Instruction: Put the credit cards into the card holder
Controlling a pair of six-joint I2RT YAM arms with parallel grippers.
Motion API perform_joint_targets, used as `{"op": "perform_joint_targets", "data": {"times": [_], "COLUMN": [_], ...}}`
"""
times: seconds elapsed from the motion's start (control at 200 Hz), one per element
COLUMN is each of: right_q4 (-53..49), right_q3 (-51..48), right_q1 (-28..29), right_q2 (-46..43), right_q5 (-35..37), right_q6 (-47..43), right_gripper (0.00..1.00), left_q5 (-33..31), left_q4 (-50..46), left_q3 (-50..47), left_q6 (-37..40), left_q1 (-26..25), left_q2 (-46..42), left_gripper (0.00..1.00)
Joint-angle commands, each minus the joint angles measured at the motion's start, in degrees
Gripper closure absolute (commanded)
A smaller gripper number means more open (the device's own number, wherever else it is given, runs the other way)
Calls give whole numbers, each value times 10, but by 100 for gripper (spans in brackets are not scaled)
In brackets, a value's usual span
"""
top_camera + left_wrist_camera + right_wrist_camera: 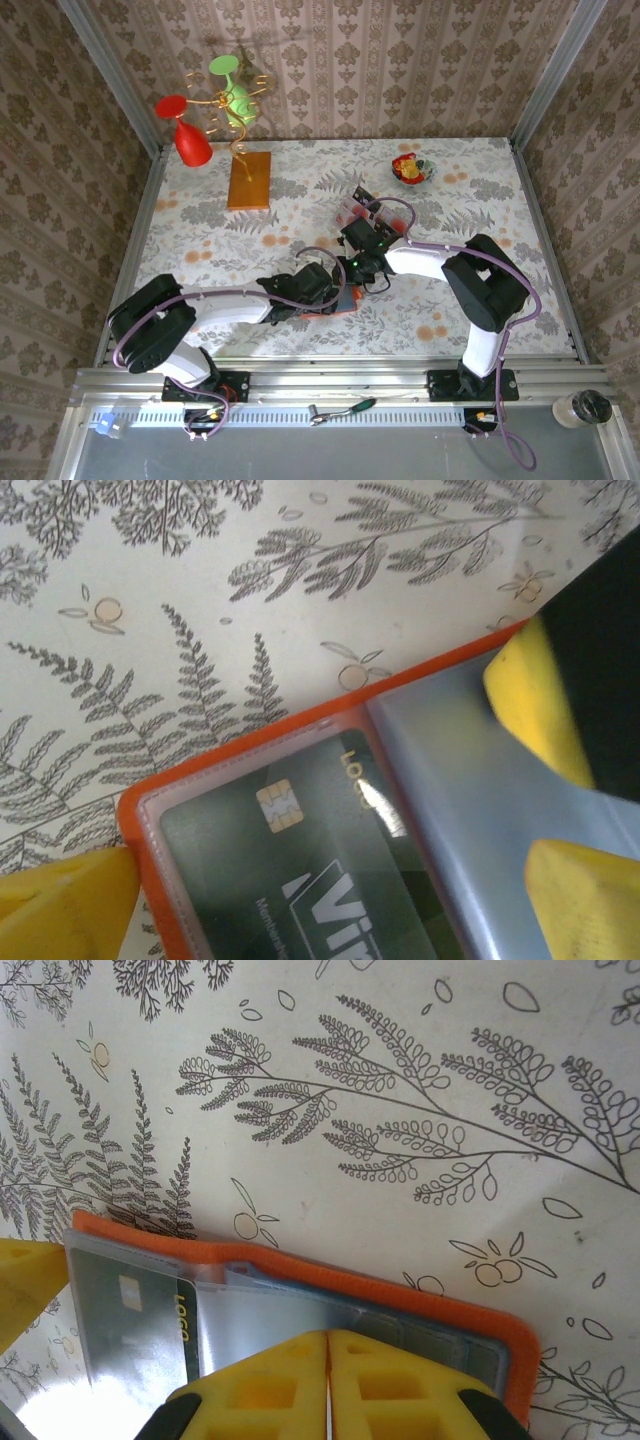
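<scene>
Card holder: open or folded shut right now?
Open. In the left wrist view the card holder shows its grey-blue inside facing up, with a card slotted in one half.

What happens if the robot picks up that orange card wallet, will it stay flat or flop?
Probably floppy: the card holder lies opened at a fold, and its clear sleeves look thin and bendy. Likely light, since it is flat and thin. The shiny plastic over the card might feel slippery.
</scene>
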Motion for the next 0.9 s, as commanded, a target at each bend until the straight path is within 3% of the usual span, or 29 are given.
{"op": "perform_joint_targets", "data": {"times": [0.0,0.19,0.465,0.705,0.89], "right_q4": [-7,-18,-22,-4,11], "right_q3": [-1,7,-5,-25,-37], "right_q1": [3,1,-8,-9,-9], "right_q2": [5,-8,-48,-44,-34], "right_q5": [-9,-7,14,12,6], "right_q6": [6,4,10,23,30], "right_gripper": [89,88,71,62,61], "left_q5": [-12,-14,-12,-12,-11], "left_q4": [0,4,14,19,21], "left_q3": [-16,-32,-39,-46,-47], "left_q6": [-4,-12,-13,-15,-15], "left_q1": [-5,-5,-5,-5,-6], "left_q2": [3,2,-4,-8,-9], "left_gripper": [1,6,8,9,9]}}
